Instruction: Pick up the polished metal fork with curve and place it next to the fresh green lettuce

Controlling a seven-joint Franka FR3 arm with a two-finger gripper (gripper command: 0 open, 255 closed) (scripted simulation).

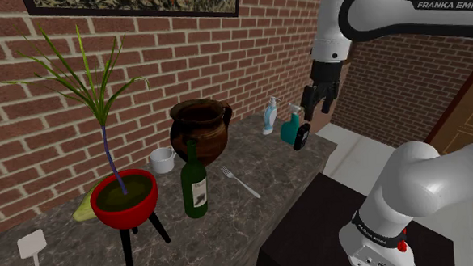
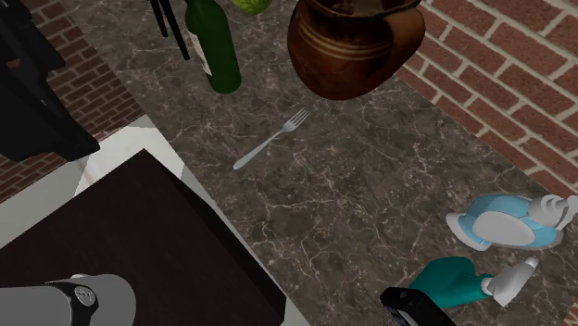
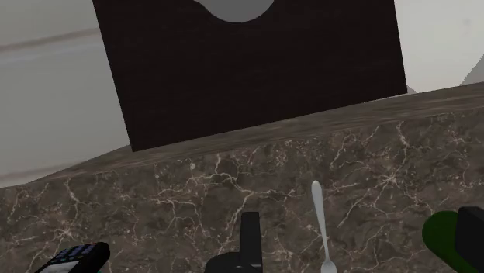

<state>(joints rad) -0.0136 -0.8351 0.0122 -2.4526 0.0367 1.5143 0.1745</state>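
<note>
Arm (image 1: 407,195) is seen nearest, lower right; gripper (image 1: 320,109) is held high at upper right, opening cannot be told. Fork (image 1: 241,182) is found flat on counter (image 1: 230,233), frame centre. Judged light, stiff, slippery; handle middle is preferred

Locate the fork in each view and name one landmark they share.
Shoulder view: the fork lies on the counter, right of the green bottle.
Second exterior view: the fork lies near the middle, below the brown jug.
Wrist view: the fork lies on the counter.
Shared landmark: the dark stand; the fork's handle points toward it.
</note>
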